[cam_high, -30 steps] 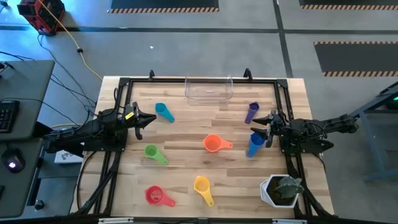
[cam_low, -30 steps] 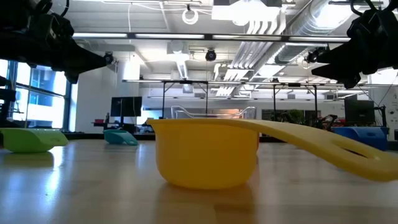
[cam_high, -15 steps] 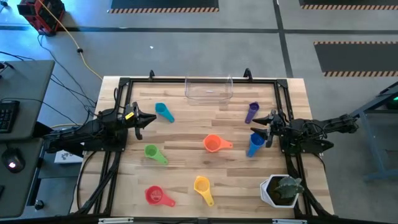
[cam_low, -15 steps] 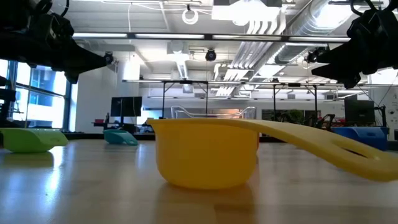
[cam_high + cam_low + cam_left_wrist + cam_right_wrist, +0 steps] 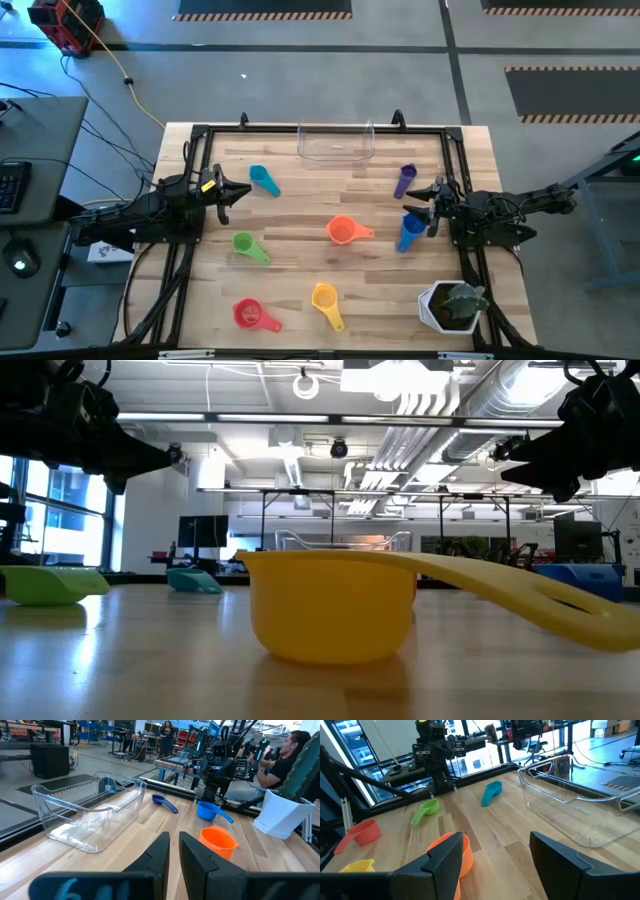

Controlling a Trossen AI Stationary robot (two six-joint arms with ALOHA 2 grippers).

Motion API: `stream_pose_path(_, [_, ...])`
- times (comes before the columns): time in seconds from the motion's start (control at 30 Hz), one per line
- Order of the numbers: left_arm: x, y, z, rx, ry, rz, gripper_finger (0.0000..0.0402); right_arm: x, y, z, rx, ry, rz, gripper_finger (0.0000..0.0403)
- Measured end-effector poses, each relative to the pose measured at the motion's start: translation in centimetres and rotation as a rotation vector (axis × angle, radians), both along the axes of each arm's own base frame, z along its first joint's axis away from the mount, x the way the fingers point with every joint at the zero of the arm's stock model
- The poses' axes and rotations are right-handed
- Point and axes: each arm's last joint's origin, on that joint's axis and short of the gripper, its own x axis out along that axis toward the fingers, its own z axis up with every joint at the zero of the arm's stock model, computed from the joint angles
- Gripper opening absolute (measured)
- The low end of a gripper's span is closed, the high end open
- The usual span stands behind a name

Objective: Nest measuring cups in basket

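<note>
Seven measuring cups lie scattered on the wooden table in the high view: teal (image 5: 264, 180), purple (image 5: 404, 180), blue (image 5: 410, 232), orange (image 5: 344, 231), green (image 5: 248, 246), red (image 5: 250, 315) and yellow (image 5: 326, 299). The clear basket (image 5: 336, 143) stands at the far edge with nothing in it. My left gripper (image 5: 243, 192) hovers shut at the left side, near the teal cup. My right gripper (image 5: 410, 203) hovers open at the right side, between the purple and blue cups. The right wrist view shows its fingers wide apart, with the orange cup (image 5: 460, 852) ahead.
A white pot with a green plant (image 5: 452, 306) stands at the near right corner. A dark frame runs along the table's left, far and right sides. In the left wrist view a person (image 5: 285, 760) sits beyond the table. Bare wood lies between the cups.
</note>
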Motion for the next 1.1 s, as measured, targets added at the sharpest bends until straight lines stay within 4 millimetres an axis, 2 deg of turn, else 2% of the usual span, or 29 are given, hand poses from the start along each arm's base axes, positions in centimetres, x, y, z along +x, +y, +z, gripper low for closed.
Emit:
stream_pose_path(0.37, [0.00,0.00,-0.01,-0.004,-0.001,0.000,0.0033,0.00,0.00,-0.01,0.000,0.001,0.000,0.0222])
stream_pose_path(0.83, [0.00,0.00,0.00,-0.128,-0.036,0.006,0.0033,0.00,0.00,0.00,0.000,0.000,0.000,0.0222])
stream_pose_path(1.1, [0.00,0.00,0.00,-0.128,-0.036,0.006,0.0033,0.00,0.00,0.00,0.000,0.000,0.000,0.0222])
